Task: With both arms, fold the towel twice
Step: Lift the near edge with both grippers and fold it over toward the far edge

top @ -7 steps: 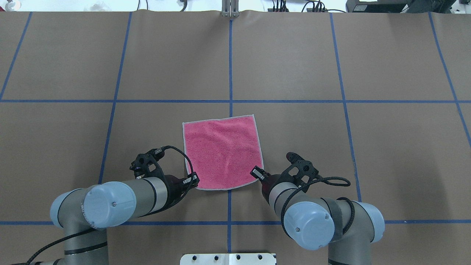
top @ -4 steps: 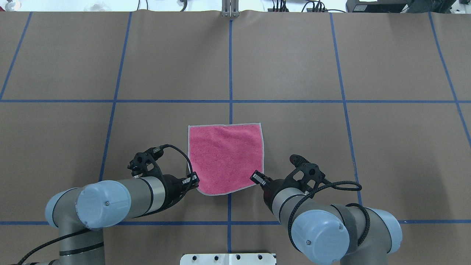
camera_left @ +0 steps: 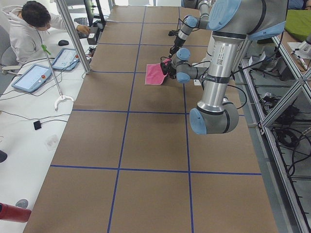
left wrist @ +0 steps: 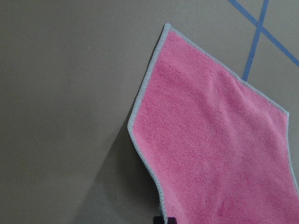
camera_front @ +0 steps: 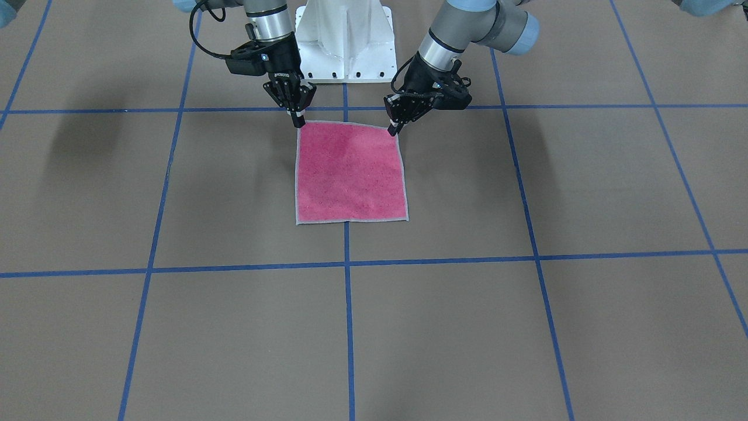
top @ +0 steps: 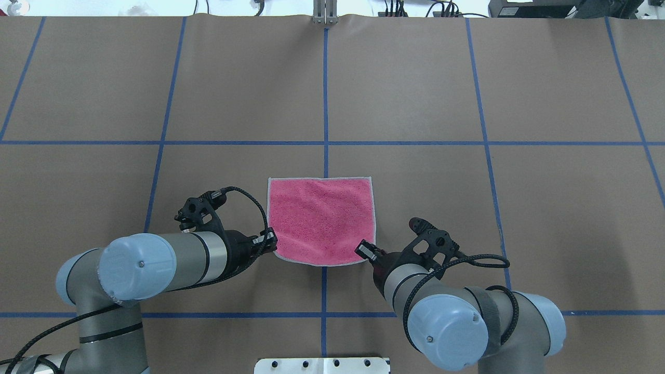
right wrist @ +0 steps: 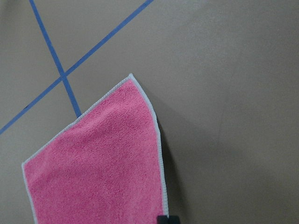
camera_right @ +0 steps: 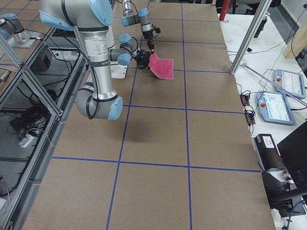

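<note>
The pink towel point(top: 320, 221) lies on the brown table, and its two near corners are raised off the surface. My left gripper point(top: 271, 244) is shut on the near left corner. My right gripper point(top: 364, 250) is shut on the near right corner. In the front-facing view the towel point(camera_front: 349, 175) hangs from my left gripper point(camera_front: 394, 128) and my right gripper point(camera_front: 298, 123) and flattens out away from the robot. The left wrist view shows the towel point(left wrist: 210, 140) rising toward the fingers, and so does the right wrist view point(right wrist: 103, 163). The underside is hidden.
Blue tape lines point(top: 326, 93) divide the brown table into squares. The white pedestal base point(top: 322, 365) is at the near edge between the arms. An operator point(camera_left: 29, 29) sits with tablets past the far edge, by a metal post point(camera_right: 249, 38).
Both grippers lifted the towel's near corners. The towel slid with them, and its far edge came nearer and squared up with the grid.
</note>
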`<state>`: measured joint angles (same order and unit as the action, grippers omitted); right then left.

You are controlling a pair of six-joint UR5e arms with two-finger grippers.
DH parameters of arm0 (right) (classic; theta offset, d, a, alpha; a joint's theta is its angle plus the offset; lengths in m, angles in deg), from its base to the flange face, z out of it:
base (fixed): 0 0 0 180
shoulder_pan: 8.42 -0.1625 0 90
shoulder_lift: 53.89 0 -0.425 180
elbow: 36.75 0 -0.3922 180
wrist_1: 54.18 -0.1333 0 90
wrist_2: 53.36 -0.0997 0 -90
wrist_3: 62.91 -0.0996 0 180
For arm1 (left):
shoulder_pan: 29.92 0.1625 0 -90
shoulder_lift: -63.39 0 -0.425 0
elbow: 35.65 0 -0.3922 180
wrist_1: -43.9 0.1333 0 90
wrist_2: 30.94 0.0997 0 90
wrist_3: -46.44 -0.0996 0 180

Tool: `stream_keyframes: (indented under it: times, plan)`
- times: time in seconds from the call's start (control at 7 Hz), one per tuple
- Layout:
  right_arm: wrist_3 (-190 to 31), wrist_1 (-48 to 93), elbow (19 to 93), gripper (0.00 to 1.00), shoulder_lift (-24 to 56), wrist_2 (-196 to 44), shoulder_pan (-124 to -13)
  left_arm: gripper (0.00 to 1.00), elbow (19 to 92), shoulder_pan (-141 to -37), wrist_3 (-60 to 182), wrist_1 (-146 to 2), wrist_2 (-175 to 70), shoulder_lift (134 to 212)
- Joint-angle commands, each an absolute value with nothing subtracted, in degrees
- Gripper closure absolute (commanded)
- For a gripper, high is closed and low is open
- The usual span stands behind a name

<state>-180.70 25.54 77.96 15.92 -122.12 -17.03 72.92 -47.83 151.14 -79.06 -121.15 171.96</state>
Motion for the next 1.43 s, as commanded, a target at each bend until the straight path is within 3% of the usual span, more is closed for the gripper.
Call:
stream_keyframes:
  times: [0.0,0.57,0.86,1.29]
  plan:
    - [-180.42,25.37,76.02,1.0,14.85,-122.35,-19.92,1.0,72.63,-49.16,150.94,-78.53,-121.2,172.38]
    - [-178.13,25.28,74.97,1.0,12.48,-122.97,-24.84,1.0,67.55,-52.58,150.94,-78.36,-121.2,177.46]
    - [-178.04,25.19,69.88,1.0,9.14,-123.5,-26.69,1.0,66.74,-54.17,150.86,-78.36,-121.29,177.56]
    - [-177.87,25.19,69.25,1.0,9.04,-123.59,-27.4,1.0,65.52,-55.05,150.86,-78.36,-121.29,177.56]
